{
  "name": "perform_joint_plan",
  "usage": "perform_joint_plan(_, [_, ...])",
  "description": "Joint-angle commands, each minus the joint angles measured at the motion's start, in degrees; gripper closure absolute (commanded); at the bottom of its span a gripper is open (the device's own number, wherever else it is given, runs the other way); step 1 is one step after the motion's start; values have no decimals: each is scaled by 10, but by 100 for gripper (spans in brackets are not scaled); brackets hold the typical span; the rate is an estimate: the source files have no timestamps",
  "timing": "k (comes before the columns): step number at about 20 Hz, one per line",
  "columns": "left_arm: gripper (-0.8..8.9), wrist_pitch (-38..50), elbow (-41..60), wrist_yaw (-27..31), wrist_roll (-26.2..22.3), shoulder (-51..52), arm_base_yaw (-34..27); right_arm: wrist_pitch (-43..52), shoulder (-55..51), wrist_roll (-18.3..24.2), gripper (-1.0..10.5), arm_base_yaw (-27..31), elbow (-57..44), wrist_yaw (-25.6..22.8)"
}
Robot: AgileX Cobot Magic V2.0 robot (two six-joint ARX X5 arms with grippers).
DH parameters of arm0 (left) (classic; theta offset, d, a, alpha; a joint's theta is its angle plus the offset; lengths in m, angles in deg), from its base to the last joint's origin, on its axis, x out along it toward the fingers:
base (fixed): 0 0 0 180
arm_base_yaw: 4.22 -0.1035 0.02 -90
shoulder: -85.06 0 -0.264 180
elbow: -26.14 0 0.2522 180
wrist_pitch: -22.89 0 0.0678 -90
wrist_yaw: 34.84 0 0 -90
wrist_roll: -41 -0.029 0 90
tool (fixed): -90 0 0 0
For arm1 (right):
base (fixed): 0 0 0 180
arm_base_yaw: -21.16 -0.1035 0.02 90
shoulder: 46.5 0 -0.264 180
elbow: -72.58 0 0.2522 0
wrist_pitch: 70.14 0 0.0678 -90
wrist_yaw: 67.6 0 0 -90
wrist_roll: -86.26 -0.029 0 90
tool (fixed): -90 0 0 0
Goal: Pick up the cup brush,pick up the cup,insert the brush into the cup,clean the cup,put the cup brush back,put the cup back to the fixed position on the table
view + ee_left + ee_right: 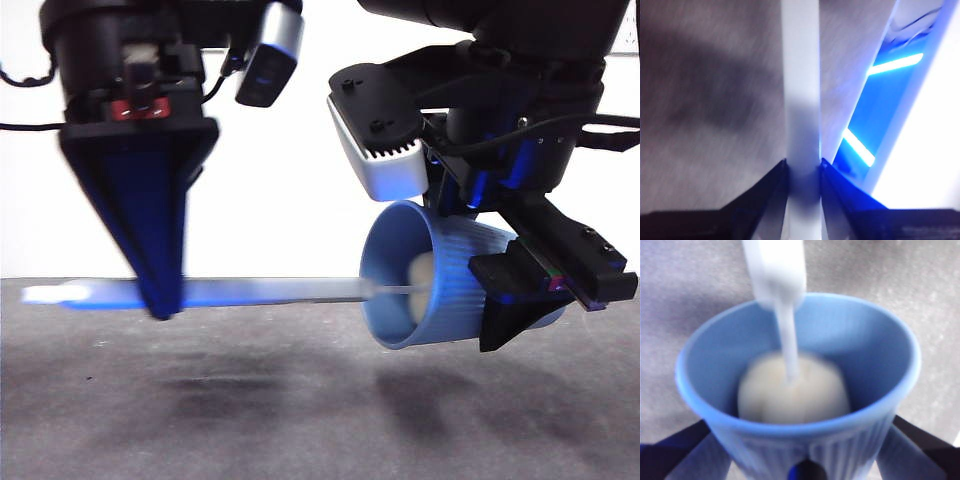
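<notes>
My right gripper point(520, 300) is shut on the light blue ribbed cup point(440, 290) and holds it on its side above the table point(300, 420), mouth facing left. My left gripper point(160, 305) is shut on the cup brush's grey handle point(260, 292), held level. The cream sponge head point(422, 280) is inside the cup. In the right wrist view the sponge head point(792, 395) sits deep in the cup point(870, 340) between my jaws. In the left wrist view the handle point(801, 100) runs straight out from between my shut jaws point(802, 172).
The dark grey table lies below both arms, with their shadows on it. A white wall stands behind. A blue-lit strip point(875, 110) shows beside the handle in the left wrist view.
</notes>
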Motion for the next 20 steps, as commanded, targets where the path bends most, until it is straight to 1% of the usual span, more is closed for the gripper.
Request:
perform_joint_plan(1, [822, -33, 3, 23, -1, -1, -6, -10, 5, -4, 964, 15, 1, -9])
perform_joint_plan(4, [822, -54, 3, 27, -2, 2, -15, -12, 5, -8, 964, 31, 1, -10])
perform_joint_plan(8, [822, -70, 3, 49, -2, 14, -26, -17, 5, -8, 964, 47, 1, -14])
perform_joint_plan(13, [822, -69, 3, 51, -15, 30, -38, -10, 5, -7, 964, 50, 1, -9])
perform_joint_plan(17, [822, -63, 3, 43, -28, 29, -42, -5, 5, -5, 964, 49, 1, -7])
perform_joint_plan(20, [822, -35, 3, 17, -32, 29, -37, -1, 5, -4, 964, 44, 1, -5])
